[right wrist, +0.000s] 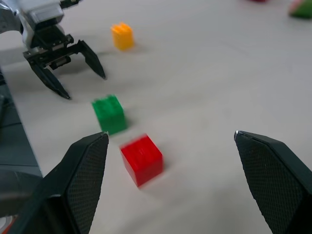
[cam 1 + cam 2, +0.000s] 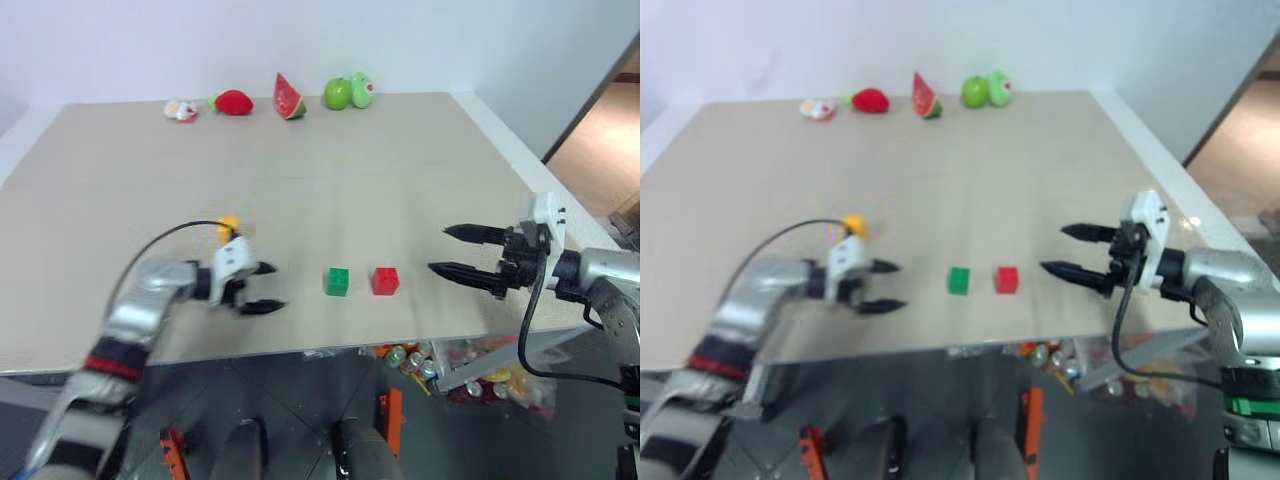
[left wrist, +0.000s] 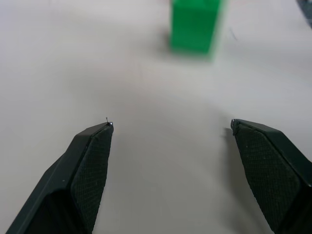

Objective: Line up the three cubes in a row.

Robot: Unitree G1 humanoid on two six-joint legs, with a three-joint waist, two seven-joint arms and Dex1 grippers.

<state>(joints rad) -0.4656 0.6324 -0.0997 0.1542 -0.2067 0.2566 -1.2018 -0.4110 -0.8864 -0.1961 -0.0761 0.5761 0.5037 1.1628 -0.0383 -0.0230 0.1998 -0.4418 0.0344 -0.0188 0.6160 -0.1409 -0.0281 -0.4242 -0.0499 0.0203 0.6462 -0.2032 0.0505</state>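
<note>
The green cube and the red cube sit side by side near the table's front edge. The yellow-orange cube lies further back and to the left, partly behind my left wrist; it also shows in the right wrist view. My left gripper stands open and empty, left of the green cube and apart from it. My right gripper hangs open and empty to the right of the red cube.
Toy fruits line the table's far edge: a strawberry, a watermelon slice and a green apple. Cans and clutter lie on the floor below the front edge. The table stretches wide between the cubes and the fruits.
</note>
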